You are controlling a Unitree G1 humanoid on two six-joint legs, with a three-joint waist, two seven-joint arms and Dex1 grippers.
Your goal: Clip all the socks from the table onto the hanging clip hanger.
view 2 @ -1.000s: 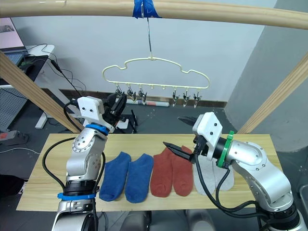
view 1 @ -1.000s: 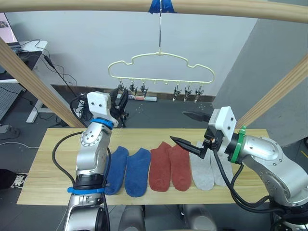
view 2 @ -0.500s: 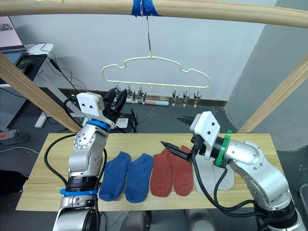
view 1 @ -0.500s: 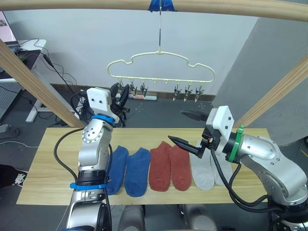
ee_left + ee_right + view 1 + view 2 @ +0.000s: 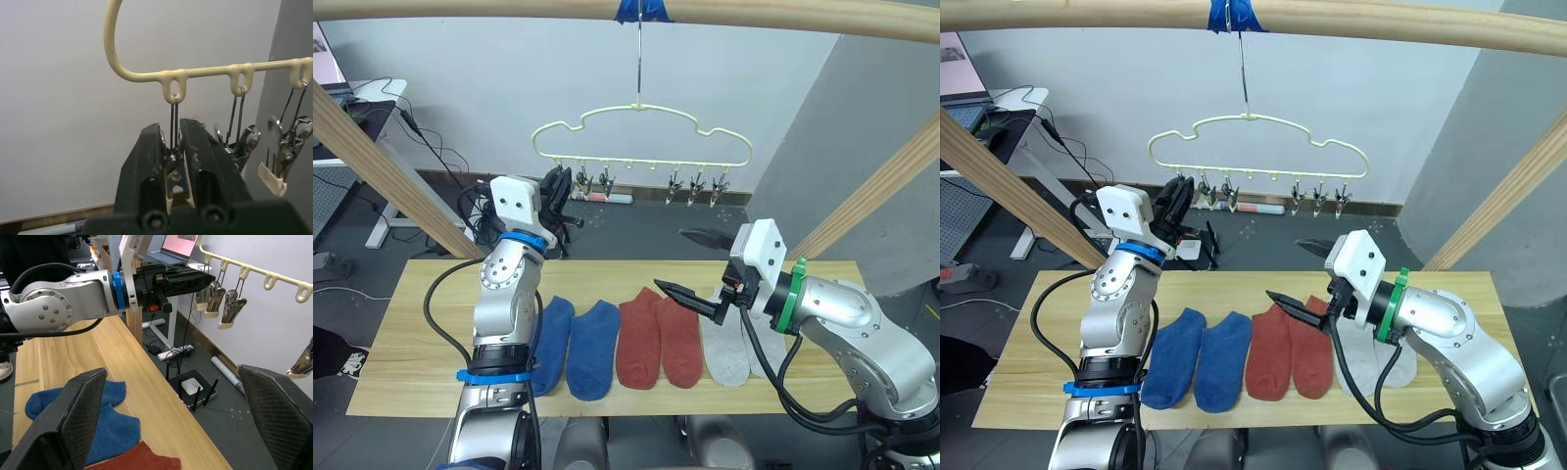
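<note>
A: Socks on the table (image 5: 411,323) — we count six. Two blue socks (image 5: 573,345), two red socks (image 5: 659,341), two grey socks (image 5: 732,345).

B: Agreed, six, all in one row. Hangers?

A: One hanger (image 5: 641,132), on one hook.

B: Clips? We see six: three at the left end, three at the right end.

A: Six for us too, though the leftmost sits behind the left gripper (image 5: 558,191).

B: Grippers: two, left and right gripper (image 5: 690,262).
</note>
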